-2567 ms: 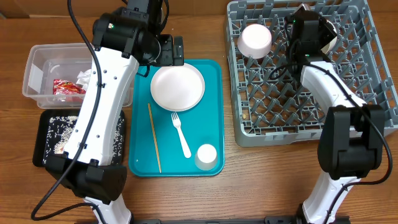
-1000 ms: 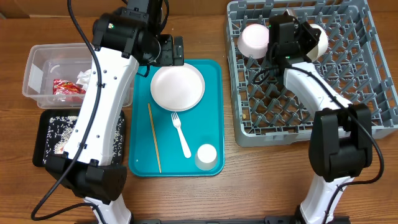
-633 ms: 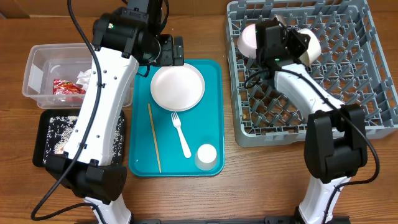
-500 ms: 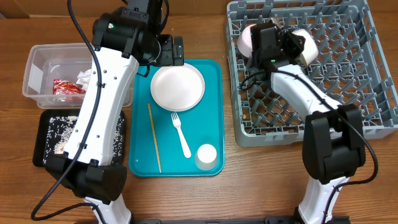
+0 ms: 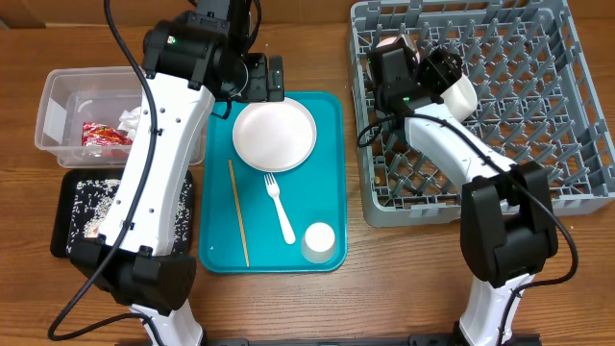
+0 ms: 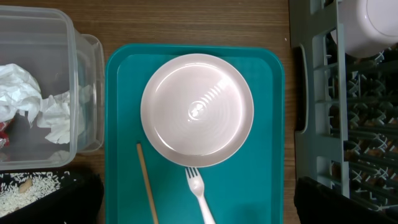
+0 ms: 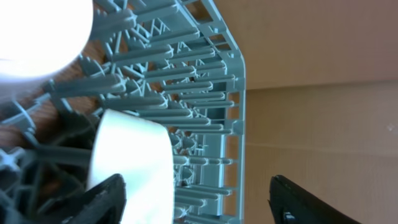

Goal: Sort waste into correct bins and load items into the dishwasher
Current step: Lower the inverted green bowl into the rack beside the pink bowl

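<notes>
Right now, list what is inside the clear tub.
In the clear tub: a red wrapper and crumpled white napkins. Anything beneath the napkins is covered.

Robot lab: two arms [image 5: 159, 125], dish rack [image 5: 577, 115], wooden table [image 5: 404, 279].

My right gripper [image 5: 430, 69] hides most of the first bowl [image 5: 390, 43]. The second bowl [image 7: 134, 165], just beside it, is cut off at the bottom edge.

You're looking at a teal tray [image 5: 329, 183] with a white plate [image 5: 274, 135], white fork [image 5: 281, 210], white cup [image 5: 319, 240] and a tan wooden stick [image 5: 237, 211]. Grey lattice on the rack [image 5: 567, 144], white bowl [image 5: 461, 93] in it. Red wrapper [image 5: 104, 135] glows through your clear tub [image 5: 56, 106]; pale grains [image 5: 91, 197] speckle the black tray [image 5: 61, 231]. Brown wood-grain table [image 5: 413, 279].
</notes>
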You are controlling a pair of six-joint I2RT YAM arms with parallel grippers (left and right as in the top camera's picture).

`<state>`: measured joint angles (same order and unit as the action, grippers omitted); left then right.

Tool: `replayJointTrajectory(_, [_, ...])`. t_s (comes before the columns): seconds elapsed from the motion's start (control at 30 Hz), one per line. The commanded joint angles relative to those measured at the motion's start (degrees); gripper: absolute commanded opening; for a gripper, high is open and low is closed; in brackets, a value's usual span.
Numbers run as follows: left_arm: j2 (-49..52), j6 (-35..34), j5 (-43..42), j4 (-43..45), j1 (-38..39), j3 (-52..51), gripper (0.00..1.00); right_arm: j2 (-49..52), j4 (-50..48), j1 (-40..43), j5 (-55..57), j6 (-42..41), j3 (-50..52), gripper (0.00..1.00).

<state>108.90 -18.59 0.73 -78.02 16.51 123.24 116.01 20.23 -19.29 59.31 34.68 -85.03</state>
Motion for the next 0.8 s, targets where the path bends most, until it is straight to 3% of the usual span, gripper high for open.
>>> replayJointTrajectory(0.0, [0.09, 0.83, 0.76, 0.07, 0.33, 1.03, 1.00, -3.10, 0.68, -0.63, -0.72, -7.37, -0.15, 0.81])
replayJointTrajectory(0.2, [0.09, 0.83, 0.76, 0.07, 0.33, 1.03, 1.00, -11.87, 6.91, 0.11, -14.19, -13.27, -0.17, 0.88])
replayJointTrajectory(0.37, [0.09, 0.81, 0.76, 0.07, 0.33, 1.03, 1.00, -19.91, 10.19, 3.19, -25.88, -21.59, -0.17, 0.78])
replayJointTrajectory(0.43, [0.09, 0.83, 0.76, 0.07, 0.33, 1.03, 1.00, -22.69, 11.72, 5.35, -32.02, -25.27, -0.17, 0.66])
replayJointTrajectory(0.63, [0.09, 0.83, 0.76, 0.07, 0.33, 1.03, 1.00, -25.62, 15.10, 14.75, -54.45, -34.07, -0.17, 0.04])
replayJointTrajectory(0.77, [0.09, 0.83, 0.76, 0.07, 0.33, 1.03, 1.00, -25.14, 15.63, 21.81, -70.20, -36.26, -0.15, 0.04])
